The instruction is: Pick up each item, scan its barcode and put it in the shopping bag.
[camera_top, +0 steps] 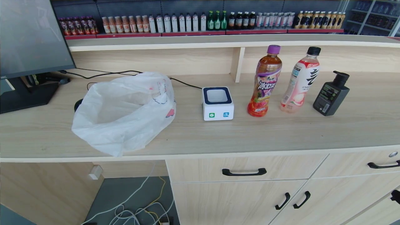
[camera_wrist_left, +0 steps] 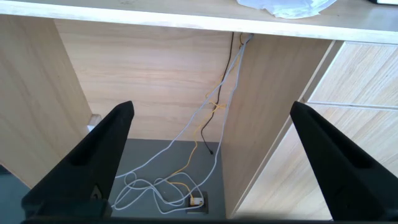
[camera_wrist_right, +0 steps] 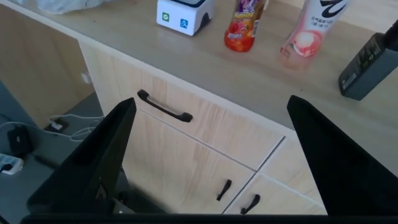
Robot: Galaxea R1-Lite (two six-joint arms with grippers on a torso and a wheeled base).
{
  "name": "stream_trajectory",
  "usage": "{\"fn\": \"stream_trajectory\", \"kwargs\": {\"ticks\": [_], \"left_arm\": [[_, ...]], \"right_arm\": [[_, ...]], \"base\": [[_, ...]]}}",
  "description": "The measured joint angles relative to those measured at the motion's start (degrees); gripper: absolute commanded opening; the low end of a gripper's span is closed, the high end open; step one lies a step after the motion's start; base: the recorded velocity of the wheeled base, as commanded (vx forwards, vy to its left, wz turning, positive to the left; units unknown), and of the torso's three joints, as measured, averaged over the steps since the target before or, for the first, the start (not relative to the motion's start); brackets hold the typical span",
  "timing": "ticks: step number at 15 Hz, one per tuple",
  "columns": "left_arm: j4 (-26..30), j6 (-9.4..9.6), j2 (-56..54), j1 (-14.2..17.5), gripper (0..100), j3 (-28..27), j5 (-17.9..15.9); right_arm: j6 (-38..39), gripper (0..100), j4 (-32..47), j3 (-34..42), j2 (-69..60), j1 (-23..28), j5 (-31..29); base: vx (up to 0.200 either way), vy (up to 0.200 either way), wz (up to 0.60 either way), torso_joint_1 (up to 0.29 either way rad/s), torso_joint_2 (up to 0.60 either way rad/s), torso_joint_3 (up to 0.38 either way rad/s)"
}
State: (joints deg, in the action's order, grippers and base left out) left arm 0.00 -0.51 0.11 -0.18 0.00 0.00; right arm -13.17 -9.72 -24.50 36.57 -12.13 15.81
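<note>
Toward the left end of the surface (camera_top: 281,134), the white shopping bag (camera_top: 125,109) lies open, its lower folds reaching the front edge; the white scanner (camera_top: 217,103) stands near the middle. From the scanner toward the right edge, three items stand upright in a row, apart from one another: an orange bottle with a purple cap (camera_top: 265,82), a pink bottle with a black cap (camera_top: 300,81) and a black pump bottle (camera_top: 331,93). Below the front edge, the left jaws, facing the recess with loose cables (camera_top: 142,212), and the right jaws, facing the drawer fronts (camera_wrist_right: 205,137), stand wide and hold nothing.
</note>
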Motion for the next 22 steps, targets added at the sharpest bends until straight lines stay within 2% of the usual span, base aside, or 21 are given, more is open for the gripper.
{"fn": "stream_trajectory", "kwargs": {"ticks": [3, 9, 15, 22], "left_arm": [[0.0, 0.0, 0.0, 0.0, 100, 0.0, 0.0], [0.0, 0.0, 0.0, 0.0, 100, 0.0, 0.0], [0.0, 0.0, 0.0, 0.0, 100, 0.0, 0.0], [0.0, 0.02, 0.0, 0.0, 100, 0.0, 0.0]], "right_arm": [[-0.8, 100, -2.4, 0.1, 4.8, -2.0, -0.1], [-1.3, 100, -12.1, -1.9, 17.0, -2.8, -0.5], [-1.0, 100, -33.1, -6.4, 37.0, -2.9, -3.9], [1.2, 100, -60.2, -12.1, 59.2, -5.4, -12.0]], "base": [[0.0, 0.0, 0.0, 0.0, 0.0, 0.0], [0.0, 0.0, 0.0, 0.0, 0.0, 0.0], [0.0, 0.0, 0.0, 0.0, 0.0, 0.0], [0.0, 0.0, 0.0, 0.0, 0.0, 0.0]]}}
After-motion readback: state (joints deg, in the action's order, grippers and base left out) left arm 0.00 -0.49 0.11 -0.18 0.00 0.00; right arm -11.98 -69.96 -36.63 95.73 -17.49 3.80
